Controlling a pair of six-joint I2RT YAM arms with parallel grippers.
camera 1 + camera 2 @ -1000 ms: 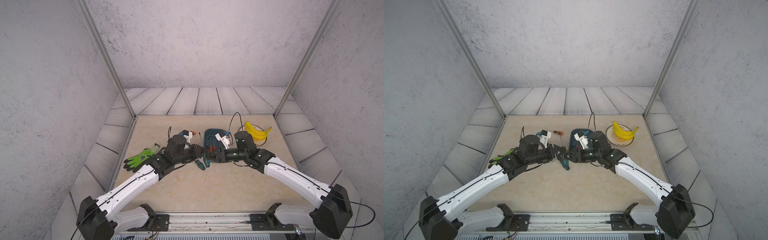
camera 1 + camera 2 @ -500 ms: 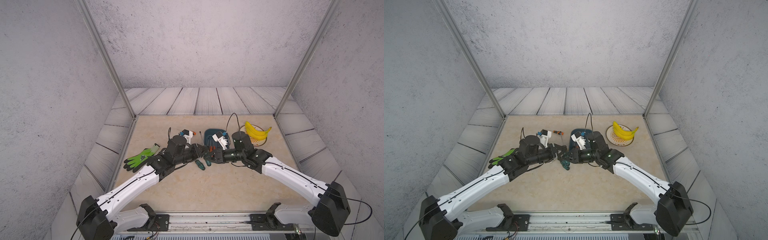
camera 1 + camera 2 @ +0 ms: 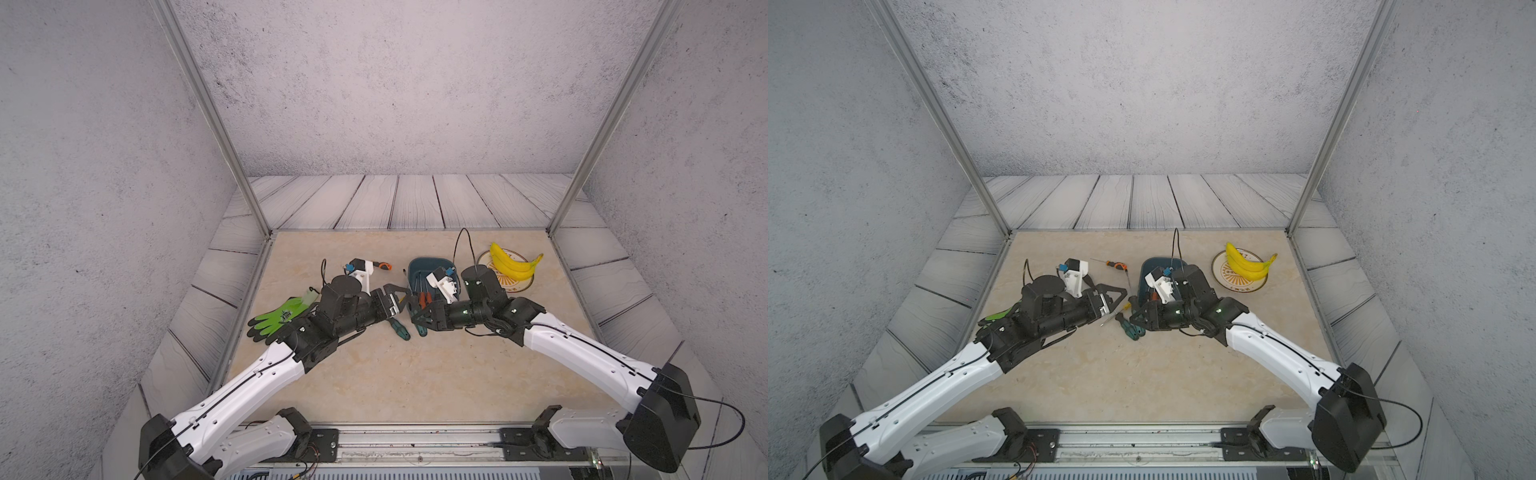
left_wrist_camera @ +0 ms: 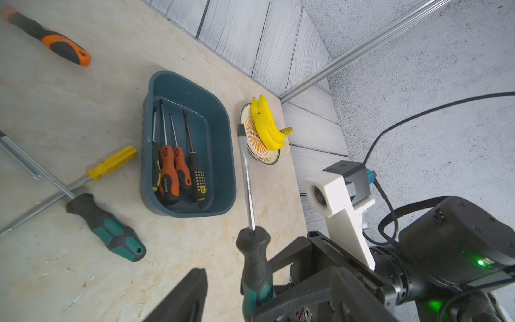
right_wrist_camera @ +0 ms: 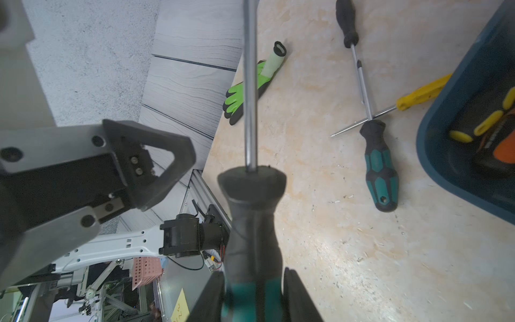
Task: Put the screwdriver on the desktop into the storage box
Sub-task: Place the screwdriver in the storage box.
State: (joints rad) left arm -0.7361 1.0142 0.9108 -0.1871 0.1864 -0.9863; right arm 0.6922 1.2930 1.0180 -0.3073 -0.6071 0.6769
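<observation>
My right gripper (image 5: 253, 302) is shut on the teal end of a black-and-teal screwdriver (image 5: 250, 223), whose steel shaft stands out beyond the fingers. My left gripper (image 4: 239, 306) is open, its fingers (image 4: 184, 298) spread on either side of that handle without touching it. In a top view the two grippers meet tip to tip, left gripper (image 3: 405, 301) and right gripper (image 3: 415, 318), just in front of the teal storage box (image 3: 415, 266). The storage box (image 4: 145, 133) holds several screwdrivers. The beige desktop (image 3: 415, 374) lies under both arms.
Loose on the desktop are a second teal-handled screwdriver (image 4: 106, 225), a yellow-handled one (image 4: 111, 163), an orange-and-black one (image 4: 47, 39) and a black-handled one (image 5: 347, 25). A green glove (image 3: 278, 318) lies at the left edge. A plate (image 3: 484, 259) with bananas stands right of the box.
My right gripper has closed on the screwdriver's handle. My left gripper, shut until half a second ago, has opened and let it go. Both arms stayed almost in place.
</observation>
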